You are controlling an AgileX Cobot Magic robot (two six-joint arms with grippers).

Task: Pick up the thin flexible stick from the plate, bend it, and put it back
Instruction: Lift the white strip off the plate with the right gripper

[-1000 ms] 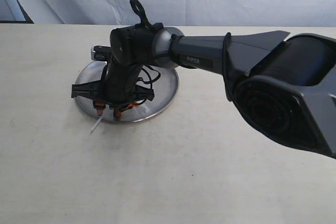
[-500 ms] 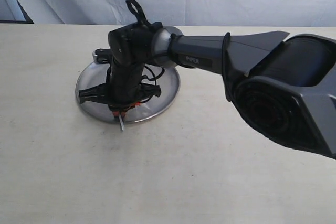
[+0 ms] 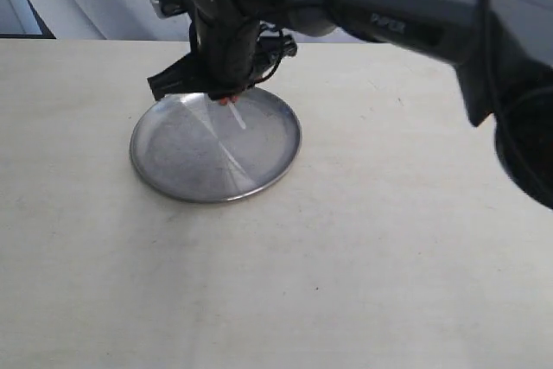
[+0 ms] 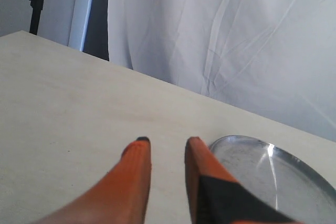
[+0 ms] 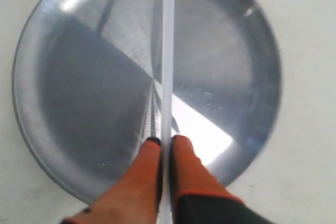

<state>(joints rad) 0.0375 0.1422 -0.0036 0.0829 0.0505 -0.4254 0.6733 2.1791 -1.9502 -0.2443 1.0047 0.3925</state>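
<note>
Worktop (image 3: 346, 257): pale, matt, carries the plate; a white curtain hangs behind it.
Right arm (image 3: 406, 19): dark, reaches in from the right of the exterior view and ends above the plate's far rim.
Plate (image 3: 173, 149): round, silver, flat on the worktop. The right wrist view looks straight down into it (image 5: 79, 103), with a dark reflection on one half and a bright patch near the fingers. The left wrist view catches only part of its rim (image 4: 247, 166).
Right pincer (image 3: 227, 99): orange fingers pressed together on the thin flexible stick, seen best in the right wrist view (image 5: 167, 142). In the exterior view only the orange tips show below the dark wrist.
Left pincer (image 4: 168, 142): fingers a little apart, a gap of bare worktop between the tips, nothing in them, high above the worktop. The exterior view does not show it.
Thin flexible stick (image 5: 167, 51): straight, whitish, running from between the right fingers across the whole plate. In the exterior view only a short pale length (image 3: 237, 116) slants down from the tips over the plate; whether it touches the metal cannot be told.
</note>
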